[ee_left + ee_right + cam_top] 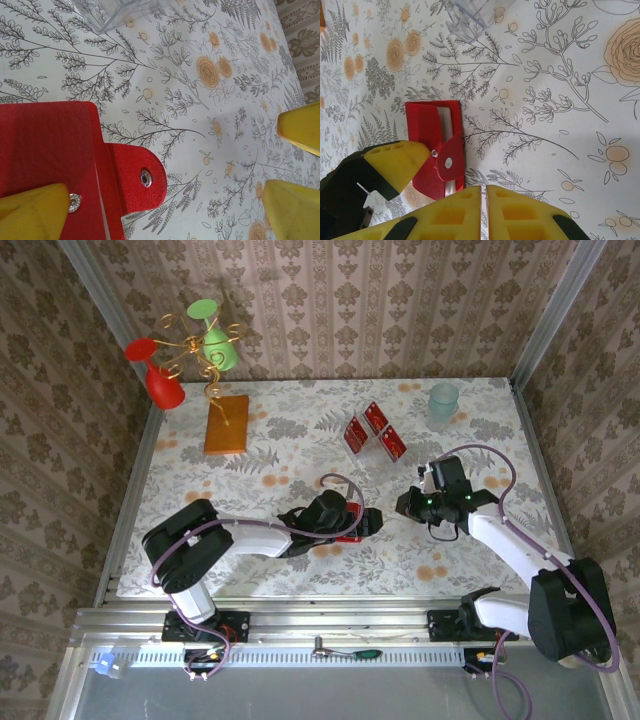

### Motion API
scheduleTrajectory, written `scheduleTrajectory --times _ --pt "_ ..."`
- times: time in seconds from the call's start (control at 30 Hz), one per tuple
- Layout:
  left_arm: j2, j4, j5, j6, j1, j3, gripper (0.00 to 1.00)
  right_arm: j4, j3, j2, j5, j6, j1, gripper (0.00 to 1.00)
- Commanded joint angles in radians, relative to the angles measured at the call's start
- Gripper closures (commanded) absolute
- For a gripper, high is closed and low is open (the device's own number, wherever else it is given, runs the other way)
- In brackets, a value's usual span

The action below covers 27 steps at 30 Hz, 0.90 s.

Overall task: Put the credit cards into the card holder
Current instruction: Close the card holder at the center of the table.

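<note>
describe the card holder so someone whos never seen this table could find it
On the floral table, look at the near middle, at the open left gripper. The card holder lies flat there: a red wallet with a rounded flap and metal snap, unlike the red credit cards grouped farther back.

We find no text, brand, number or sign that we can read. The credit cards (356, 435), lying beyond the right gripper (403, 506) and a little to its left, bear faint pale marks too small for us to make out. The card holder (421, 130), just beside that gripper's fingertips, shows plain red.
</note>
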Motion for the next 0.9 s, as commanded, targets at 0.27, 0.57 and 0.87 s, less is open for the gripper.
scheduleTrajectory --times 0.27,0.57,0.87 --pt "-0.061 -0.077 0.038 0.008 0.043 0.051 0.0 -0.036 0.014 -0.026 -0.049 -0.008 0.003 0.88" --pt "-0.116 -0.079 0.111 0.005 0.139 0.08 0.0 -0.012 0.084 -0.036 0.045 0.093 0.192 0.88" --pt "-0.339 -0.223 0.054 0.025 0.319 -0.021 0.0 0.015 0.318 0.233 0.11 0.111 0.409 0.89"
